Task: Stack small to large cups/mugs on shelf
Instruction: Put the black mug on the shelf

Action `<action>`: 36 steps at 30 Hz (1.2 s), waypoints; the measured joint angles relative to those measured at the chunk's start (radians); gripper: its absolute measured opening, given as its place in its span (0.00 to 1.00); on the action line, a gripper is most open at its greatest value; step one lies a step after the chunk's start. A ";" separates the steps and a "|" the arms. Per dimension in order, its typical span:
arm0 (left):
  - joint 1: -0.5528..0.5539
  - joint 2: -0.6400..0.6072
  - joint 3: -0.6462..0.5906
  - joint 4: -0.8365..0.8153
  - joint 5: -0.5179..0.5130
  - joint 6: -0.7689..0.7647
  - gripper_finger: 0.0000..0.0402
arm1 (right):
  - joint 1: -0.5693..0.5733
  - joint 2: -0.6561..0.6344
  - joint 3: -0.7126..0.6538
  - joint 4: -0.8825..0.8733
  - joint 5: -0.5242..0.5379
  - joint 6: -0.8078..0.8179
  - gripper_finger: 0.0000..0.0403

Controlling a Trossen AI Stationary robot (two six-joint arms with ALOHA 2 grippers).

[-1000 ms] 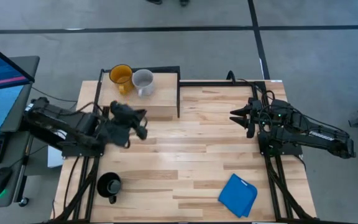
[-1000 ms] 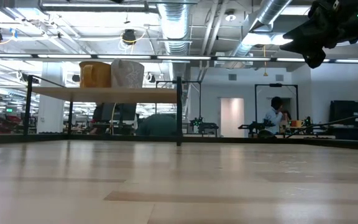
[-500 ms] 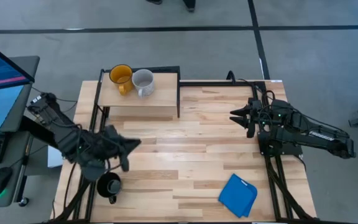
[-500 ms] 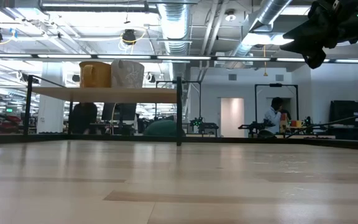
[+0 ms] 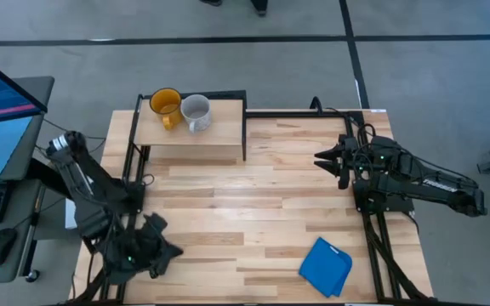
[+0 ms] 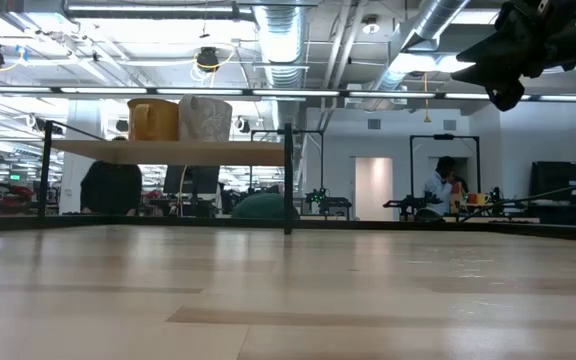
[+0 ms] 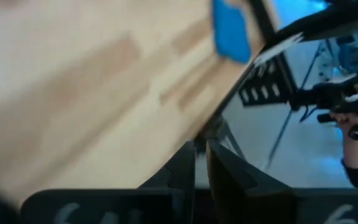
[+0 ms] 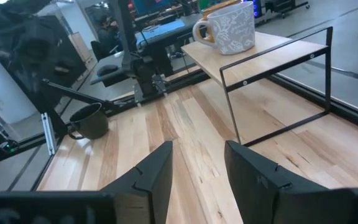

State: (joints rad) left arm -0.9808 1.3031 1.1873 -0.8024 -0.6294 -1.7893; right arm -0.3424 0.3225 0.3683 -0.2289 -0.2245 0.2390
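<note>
Black mug [image 8: 90, 121] on table near-left corner, directly under left gripper [image 5: 149, 252]; fingers nearly together, holding nothing. Yellow mug [image 5: 165, 104] and grey-white mug [image 5: 196, 111] touching on shelf [image 5: 190, 142], far from it. Right gripper [image 5: 323, 157] parted, empty, hovering opposite edge. Blue cloth [image 5: 325, 266] near front.

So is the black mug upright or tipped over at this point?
Upright. In the right wrist view the black mug stands on the table with its rim up and its handle out to the side; from above, the left arm covers it.
</note>
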 joint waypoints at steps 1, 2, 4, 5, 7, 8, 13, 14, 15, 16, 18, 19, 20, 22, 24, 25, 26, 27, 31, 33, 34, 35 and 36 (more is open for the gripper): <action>-0.012 0.011 0.000 0.000 0.026 -0.060 0.08 | 0.000 0.000 0.000 -0.003 0.000 0.000 0.42; -0.024 0.023 0.003 0.001 0.057 -0.117 0.08 | 0.000 0.000 0.000 -0.007 0.000 0.000 0.42; -0.044 0.052 0.013 0.003 0.125 -0.217 0.08 | 0.000 0.000 0.000 -0.010 -0.002 0.000 0.42; -0.052 0.065 0.022 0.000 0.163 -0.266 0.08 | 0.000 0.000 0.000 -0.013 -0.007 0.000 0.42; -0.065 0.091 0.045 0.001 0.233 -0.347 0.08 | 0.000 0.000 0.000 -0.031 -0.010 0.000 0.42; -0.070 0.104 0.052 0.003 0.271 -0.381 0.08 | 0.000 0.000 0.000 -0.035 -0.010 -0.001 0.42; -0.076 0.143 0.062 0.104 0.363 -0.406 0.08 | 0.000 0.000 0.000 -0.064 -0.010 -0.016 0.42; -0.075 0.148 0.064 0.116 0.350 -0.406 0.08 | 0.000 0.000 0.000 -0.065 -0.011 -0.027 0.42; -0.071 0.153 0.064 0.128 0.334 -0.406 0.08 | 0.000 0.000 0.000 -0.069 -0.011 -0.034 0.42; -0.069 0.160 0.064 0.137 0.322 -0.401 0.08 | 0.000 0.000 0.000 -0.076 -0.010 -0.037 0.42; -0.060 0.169 0.064 0.136 0.314 -0.389 0.08 | 0.000 0.000 0.000 -0.086 -0.011 -0.044 0.42; -0.054 0.171 0.064 0.132 0.315 -0.388 0.08 | 0.000 0.000 0.000 -0.089 -0.011 -0.055 0.42; -0.051 0.171 0.064 0.124 0.327 -0.389 0.08 | 0.000 0.000 0.000 -0.093 -0.012 -0.063 0.42; -0.039 0.171 0.064 0.084 0.387 -0.410 0.09 | 0.000 0.000 0.000 -0.096 -0.013 -0.080 0.42; -0.019 0.172 0.063 0.079 0.454 -0.414 0.11 | 0.000 0.000 0.000 -0.097 -0.014 -0.083 0.42; -0.011 0.172 0.063 0.080 0.474 -0.413 0.13 | 0.000 0.000 0.000 -0.098 -0.014 -0.083 0.42; -0.001 0.172 0.063 0.079 0.481 -0.410 0.15 | 0.000 0.000 0.000 -0.098 -0.014 -0.083 0.42; 0.009 0.172 0.063 0.082 0.483 -0.406 0.18 | 0.000 0.000 0.000 -0.100 -0.014 -0.083 0.42; 0.041 0.172 0.063 0.081 0.488 -0.397 0.32 | 0.000 0.000 0.000 -0.101 -0.014 -0.082 0.42; 0.047 0.172 0.063 0.081 0.500 -0.386 0.39 | 0.000 0.000 0.000 -0.101 -0.014 -0.082 0.42; 0.047 0.172 0.063 0.083 0.502 -0.383 0.43 | 0.000 0.000 0.000 -0.101 -0.014 -0.082 0.42; 0.044 0.172 0.063 0.084 0.502 -0.389 0.45 | 0.000 0.000 0.000 -0.101 -0.015 -0.081 0.42; 0.043 0.172 0.063 0.083 0.509 -0.405 0.48 | 0.000 0.000 0.000 -0.101 -0.017 -0.078 0.42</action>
State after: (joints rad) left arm -0.9382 1.4750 1.2503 -0.7198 -0.1205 -2.1944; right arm -0.3428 0.3225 0.3681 -0.3294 -0.2418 0.1608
